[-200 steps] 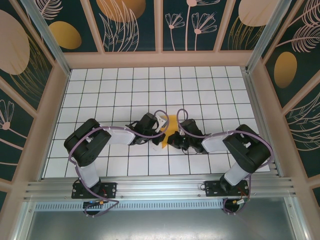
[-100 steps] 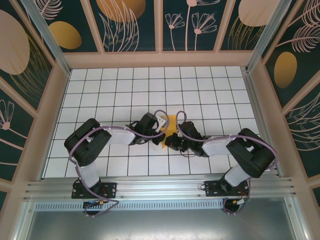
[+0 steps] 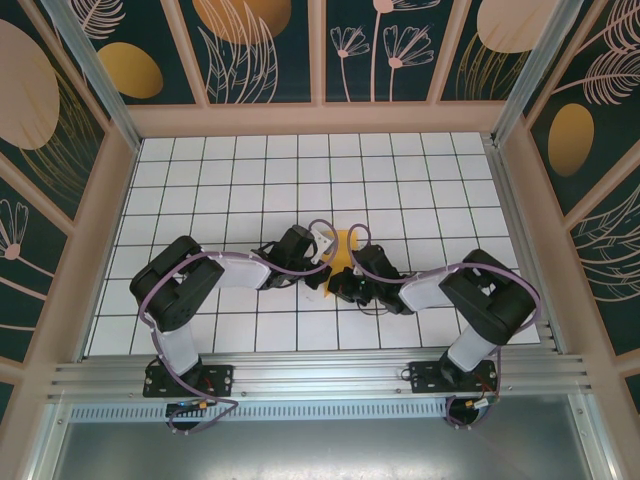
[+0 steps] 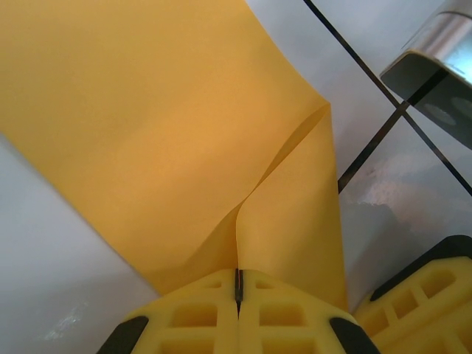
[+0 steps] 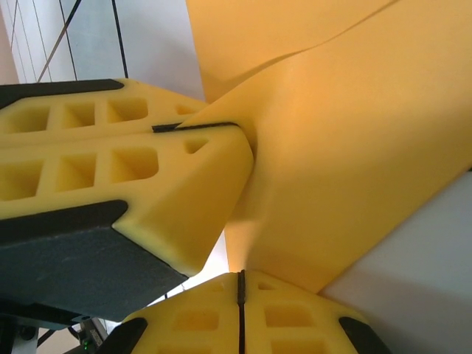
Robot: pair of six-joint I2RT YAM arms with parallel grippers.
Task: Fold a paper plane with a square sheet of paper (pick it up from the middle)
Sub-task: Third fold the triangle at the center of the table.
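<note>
Square sheet of paper [image 4: 184,133] clamped in left pincer [image 4: 238,282] and right pincer [image 5: 241,282].

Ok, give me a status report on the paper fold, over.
Left gripper shut on paper. Right gripper shut on it too. Paper creased, pinched between both. Grippers crowding each other.

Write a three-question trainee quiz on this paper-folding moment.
1. True or false: the left jaws are shut on the orange-yellow paper.
2. How many arms grip the paper? A none, B one, C both.
3. Fill in: the table is a grid of white ___.
Key: 1 true; 2 C; 3 tiles.
</note>
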